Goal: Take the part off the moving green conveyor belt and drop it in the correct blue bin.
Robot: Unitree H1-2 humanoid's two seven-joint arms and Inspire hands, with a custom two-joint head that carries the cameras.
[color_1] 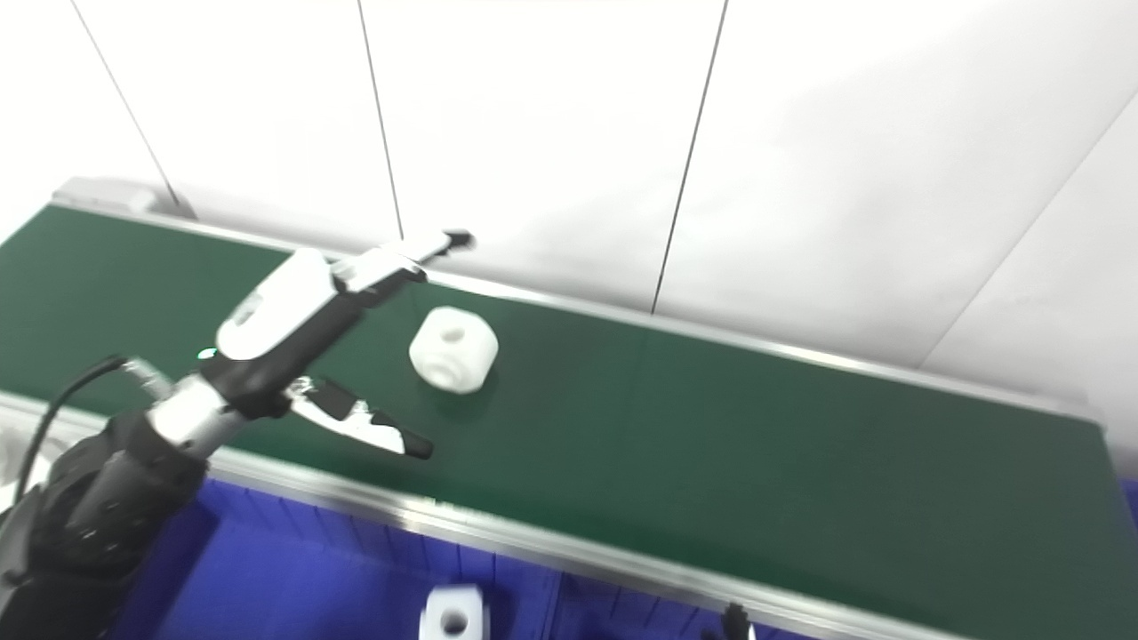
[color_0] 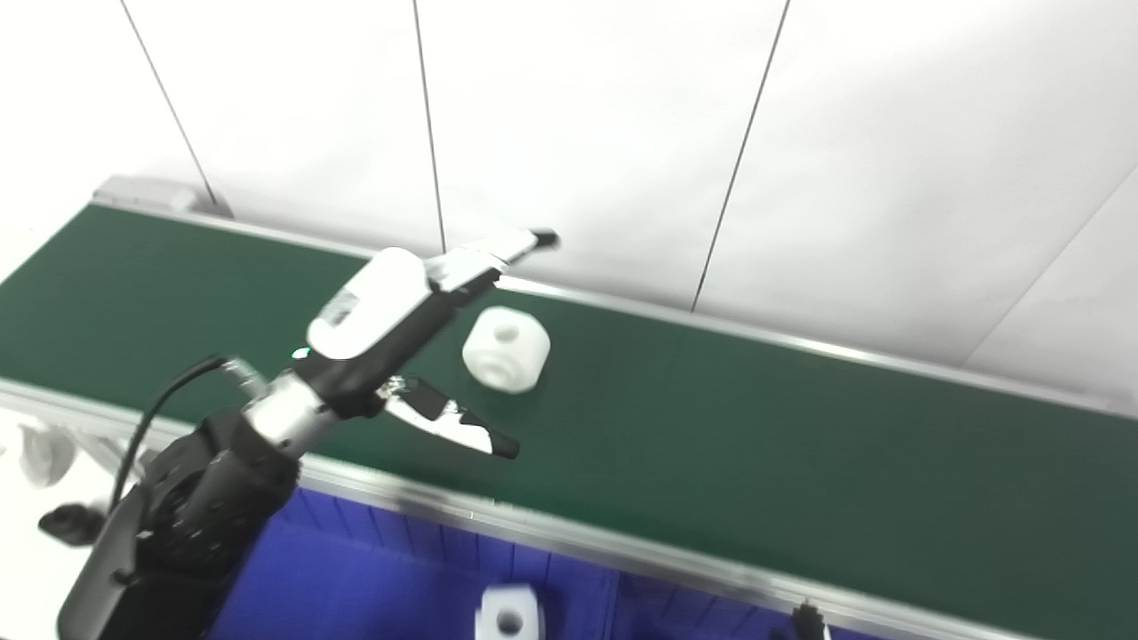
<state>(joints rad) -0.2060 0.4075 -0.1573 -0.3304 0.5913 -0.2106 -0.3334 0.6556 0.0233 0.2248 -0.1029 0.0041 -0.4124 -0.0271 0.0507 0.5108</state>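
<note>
The green conveyor belt (color_0: 711,427) ran across the whole view from upper left to lower right, edged by a silver rail (color_0: 551,529) on the near side and backed by a white panelled wall (color_0: 622,133). Below the rail lay the blue bin (color_0: 356,578), with a white block (color_0: 508,613) sitting in it near the bottom edge. The left hand (color_0: 418,338) reached over the belt with fingers (color_0: 493,253) and thumb (color_0: 453,427) spread wide, holding nothing. The white part (color_0: 506,348), a chunky faceted piece with a round hole in its top, rested on the belt between the spread fingers and thumb, close to them but apart. Of the right hand only a dark tip (color_0: 807,618) showed at the bottom edge, its state not readable
</note>
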